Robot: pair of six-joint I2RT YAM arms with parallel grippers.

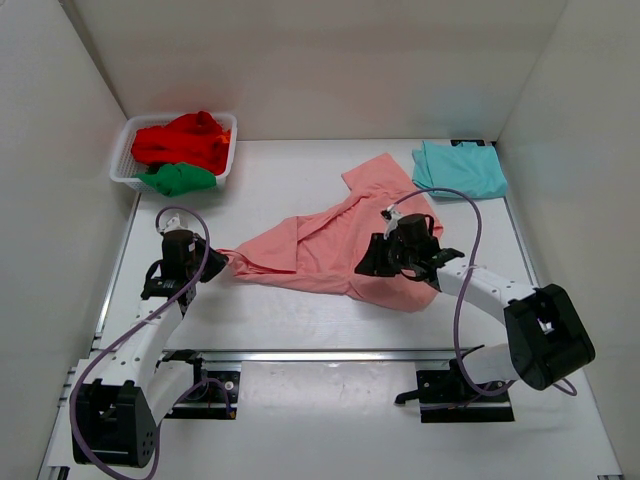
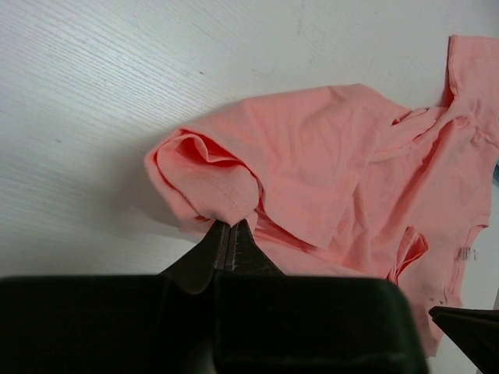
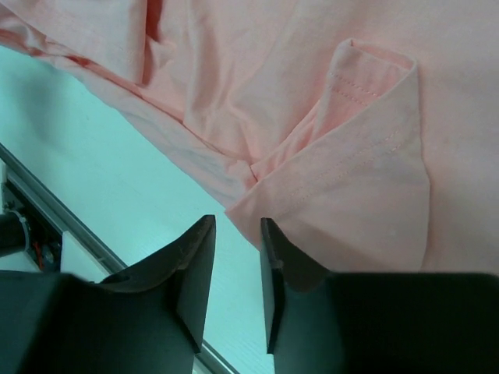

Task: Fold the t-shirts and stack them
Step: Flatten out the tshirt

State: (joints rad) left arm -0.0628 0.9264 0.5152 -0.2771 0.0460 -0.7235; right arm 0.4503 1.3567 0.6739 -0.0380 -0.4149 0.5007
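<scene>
A salmon-pink t-shirt (image 1: 330, 245) lies crumpled and stretched across the middle of the table. My left gripper (image 1: 218, 262) is shut on its left tip; in the left wrist view the fabric (image 2: 312, 156) bunches right at the closed jaws (image 2: 228, 226). My right gripper (image 1: 372, 264) hovers over the shirt's near right edge. It is open, with a narrow gap and nothing between the fingers (image 3: 238, 226). A folded corner of pink cloth (image 3: 343, 179) lies just past its tips. A light teal t-shirt (image 1: 460, 170) lies folded at the back right.
A white mesh basket (image 1: 123, 168) at the back left holds a red shirt (image 1: 185, 140) and a green shirt (image 1: 178, 178). A metal rail (image 1: 330, 355) runs along the near edge of the table. White walls close in the left, back and right sides.
</scene>
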